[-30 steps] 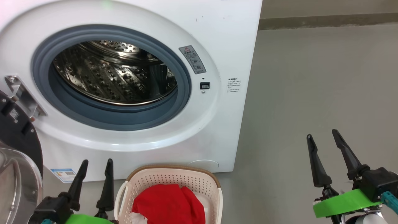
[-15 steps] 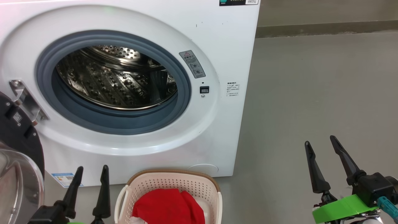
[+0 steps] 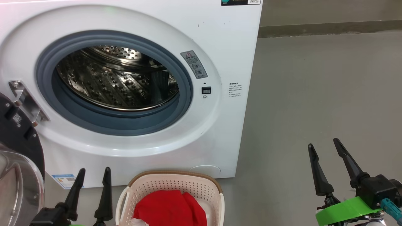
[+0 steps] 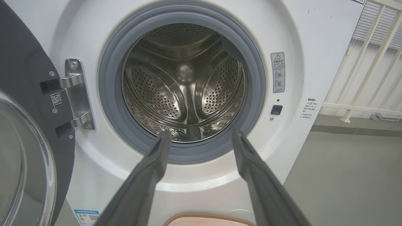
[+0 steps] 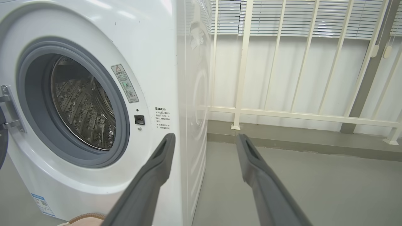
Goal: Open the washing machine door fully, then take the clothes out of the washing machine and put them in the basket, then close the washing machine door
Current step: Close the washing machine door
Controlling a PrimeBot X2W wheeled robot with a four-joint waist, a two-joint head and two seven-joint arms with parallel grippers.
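The white washing machine [image 3: 220,37] stands with its door [image 3: 15,157] swung wide to the left, black rim and glass bowl at the head view's left edge. Its steel drum [image 4: 185,84] looks bare inside the grey ring. Red clothes [image 3: 169,208] with a bit of white lie in the cream basket [image 3: 176,180] on the floor below the opening. My left gripper [image 3: 94,171] is open just left of the basket, pointing at the machine's front [image 4: 201,135]. Over the floor to the right of the machine, my right gripper [image 3: 323,142] is open and holds nothing [image 5: 204,136].
Grey floor [image 3: 314,94] stretches to the right of the machine. A white railing [image 5: 282,113] with blinds behind it runs along the far wall. The door's steel hinge [image 4: 75,94] sits on the left of the opening.
From a second ago the whole head picture slid down a little, so the camera tilted up; over the last half second nothing moved. Both grippers stay open and in place.
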